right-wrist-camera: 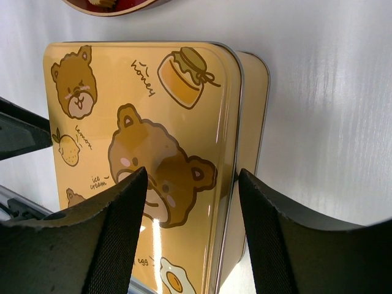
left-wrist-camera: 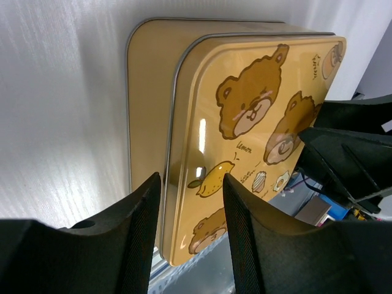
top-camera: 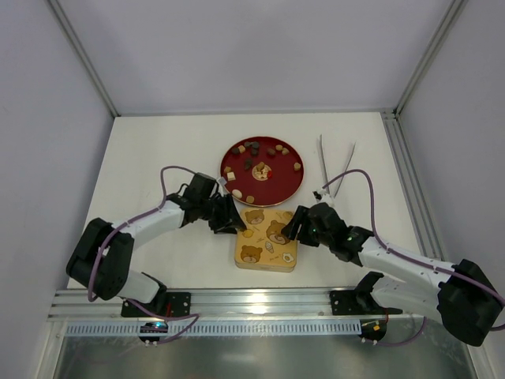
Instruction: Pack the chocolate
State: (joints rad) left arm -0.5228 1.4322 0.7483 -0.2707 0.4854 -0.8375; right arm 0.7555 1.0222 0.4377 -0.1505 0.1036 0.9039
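Several small tan, dark brown and cream chocolate pieces (top-camera: 251, 163) lie on the red plate (top-camera: 293, 180). In front of it stands a yellow tin with a bear-print lid (top-camera: 266, 238), the lid on. My left gripper (top-camera: 233, 221) is part shut at the tin's left edge; in the left wrist view (left-wrist-camera: 191, 214) the lid's rim (left-wrist-camera: 174, 122) runs between its fingers. My right gripper (top-camera: 293, 227) is open at the tin's right edge; in the right wrist view (right-wrist-camera: 193, 208) the lid's rim (right-wrist-camera: 236, 122) lies between its fingers. Neither holds chocolate.
White tongs (top-camera: 335, 166) lie on the table to the right of the plate. The plate's rim (right-wrist-camera: 110, 7) shows at the top of the right wrist view. A metal rail (top-camera: 260, 300) runs along the table's near edge.
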